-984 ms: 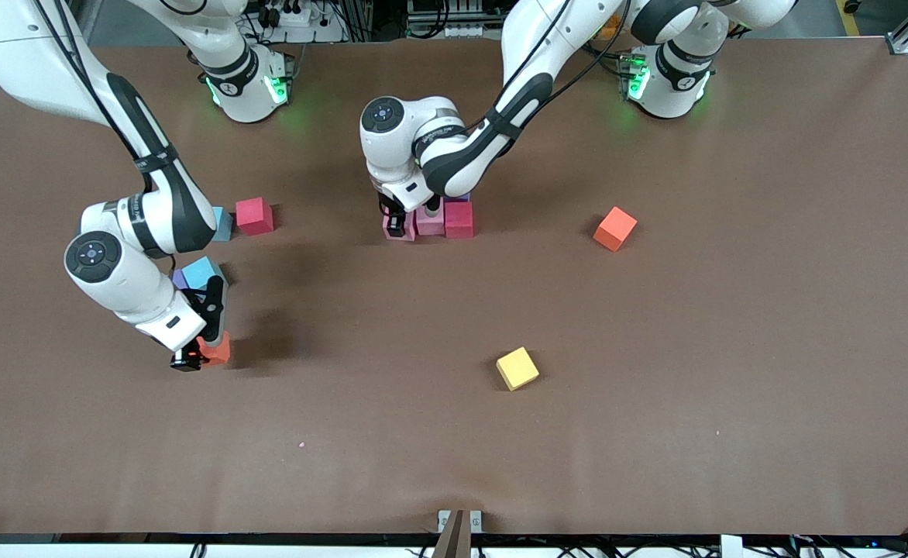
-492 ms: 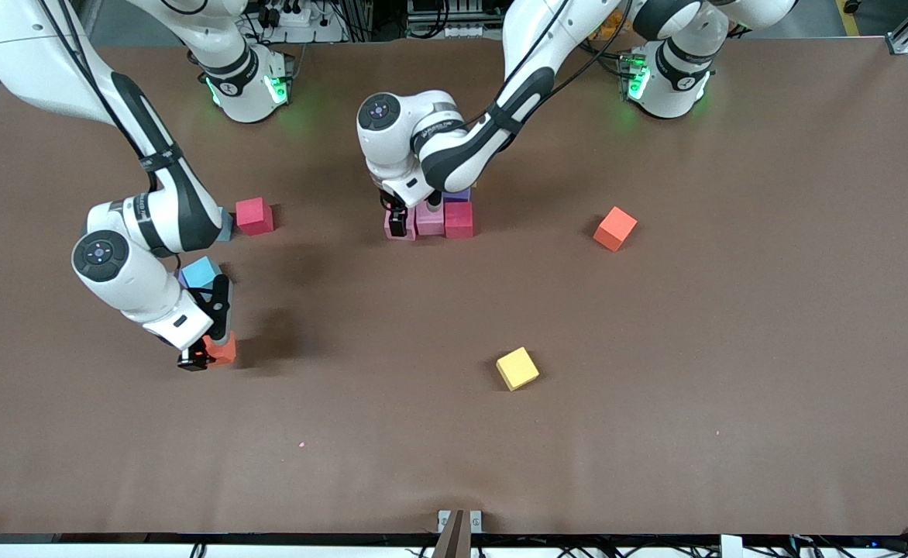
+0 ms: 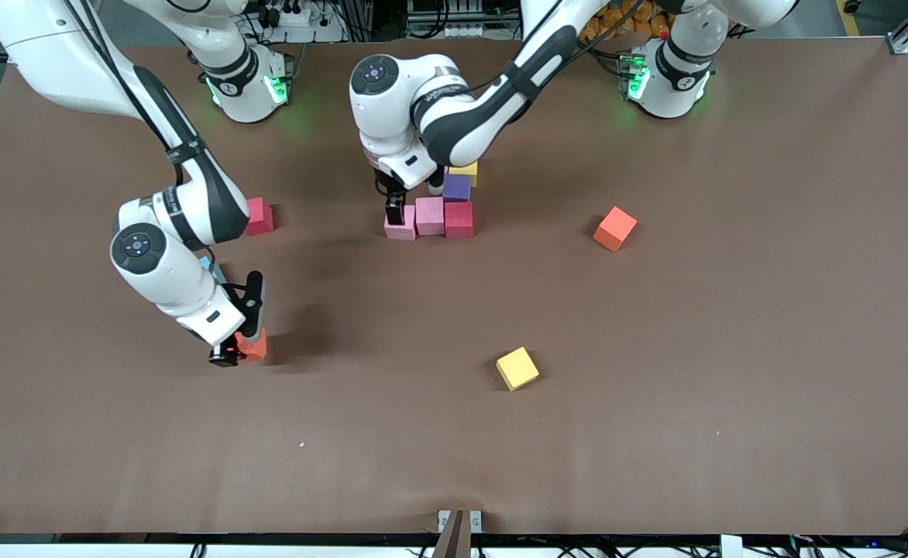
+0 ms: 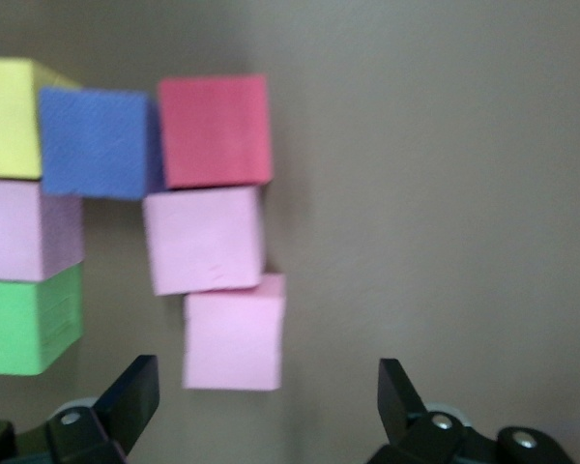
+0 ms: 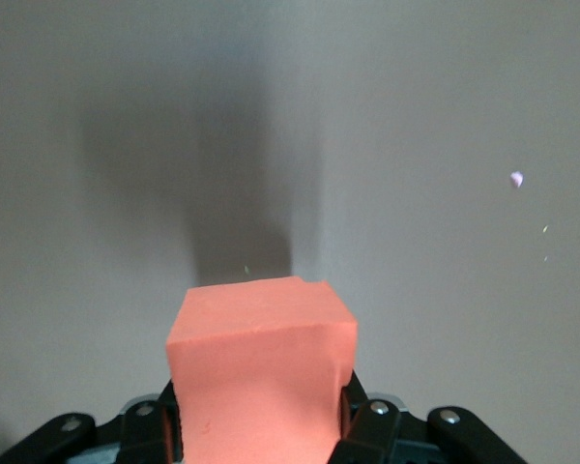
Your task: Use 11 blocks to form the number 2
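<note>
The right gripper [image 3: 239, 350], in the lower left part of the front view, is clamped on an orange block [image 3: 253, 345], which fills the bottom centre of the right wrist view [image 5: 261, 372] between the dark fingers [image 5: 372, 425], over bare brown table [image 3: 655, 387] with its shadow under it. Beside that arm's forearm, higher in the frame, a red block [image 3: 259, 216] sits on the table, and a sliver of light blue cube [image 3: 208, 264] peeks out from under the wrist. The left gripper [image 3: 405, 194], at upper centre of the front view, hangs with its jaws spread and nothing between them over the started number 2 [image 3: 438, 205]; in the left wrist view its fingertips [image 4: 135, 391] stand wide apart at the bottom edge. Just under it a row lies on the table: a light pink block [image 3: 400, 225], a second pink block [image 3: 429, 215] and a dark pink block [image 3: 459, 219], touching side by side. Higher in the frame a purple block [image 3: 456, 187] touches the dark pink one, with a yellow block [image 3: 466, 170] above that. The left wrist view adds another pink block [image 4: 24, 230] and a green block [image 4: 24, 324] at its left edge. A loose orange block [image 3: 614, 229] lies at centre right, and a loose yellow block [image 3: 517, 368] lower, near the centre.
</note>
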Action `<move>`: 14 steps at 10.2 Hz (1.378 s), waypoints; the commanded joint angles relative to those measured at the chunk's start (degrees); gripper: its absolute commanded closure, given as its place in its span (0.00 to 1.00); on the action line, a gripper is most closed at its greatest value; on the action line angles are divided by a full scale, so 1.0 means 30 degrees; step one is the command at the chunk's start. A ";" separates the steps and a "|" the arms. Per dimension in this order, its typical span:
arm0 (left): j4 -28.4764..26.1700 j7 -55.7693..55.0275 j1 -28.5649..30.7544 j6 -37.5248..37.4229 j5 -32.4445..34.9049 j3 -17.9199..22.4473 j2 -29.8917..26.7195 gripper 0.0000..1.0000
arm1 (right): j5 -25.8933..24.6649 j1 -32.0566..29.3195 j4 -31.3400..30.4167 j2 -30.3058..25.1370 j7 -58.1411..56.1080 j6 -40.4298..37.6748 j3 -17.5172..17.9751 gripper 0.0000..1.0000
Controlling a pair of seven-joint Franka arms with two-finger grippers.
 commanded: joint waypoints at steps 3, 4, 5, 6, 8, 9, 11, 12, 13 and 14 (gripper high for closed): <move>-0.0538 0.3588 0.3723 -0.1789 -0.0042 -0.0020 -0.1394 0.00 | 0.0275 0.0659 -0.0396 -0.0535 0.6983 -0.1327 0.1116 0.73; -0.0538 0.4669 0.4660 -0.1821 -0.0041 0.0068 -0.1482 0.00 | 0.0275 0.1012 -0.0687 -0.0710 0.8657 -0.1450 0.1145 0.73; -0.0538 0.5405 0.5568 -0.1822 -0.0012 0.0098 -0.1570 0.00 | 0.0275 0.1131 -0.1009 -0.0798 1.0733 -0.1451 0.1436 0.73; -0.0538 0.6166 0.6447 -0.1822 0.0133 0.0098 -0.1599 0.00 | 0.0362 0.1162 -0.1157 -0.0799 1.3422 -0.1451 0.2077 0.73; -0.0509 0.7924 0.8060 -0.1822 0.0397 0.0098 -0.1571 0.00 | 0.0363 0.2590 -0.1188 -0.0770 1.8640 -0.1480 0.2259 0.73; -0.0508 0.9005 0.8880 -0.1822 0.0398 0.0098 -0.1600 0.00 | 0.0392 0.3264 -0.1188 -0.0625 2.1419 -0.1509 0.2259 0.73; -0.0537 0.9894 1.0288 -0.1822 0.0398 0.0098 -0.2241 0.00 | 0.0363 0.4409 -0.1159 -0.0361 2.6610 -0.1335 0.2259 0.73; -0.0567 0.9924 1.0932 -0.1851 0.0456 0.0127 -0.2447 0.00 | 0.0363 0.4646 -0.1159 -0.0186 2.8460 -0.1247 0.2259 0.73; -0.0509 0.9953 1.1316 -0.1851 0.0805 0.0127 -0.2449 0.00 | 0.0363 0.4996 -0.1130 -0.0010 3.0479 -0.1101 0.2259 0.73; -0.0508 1.0011 1.2073 -0.1851 0.1156 0.0127 -0.2536 0.00 | 0.0363 0.5638 -0.1100 0.0224 3.3371 -0.0926 0.2230 0.73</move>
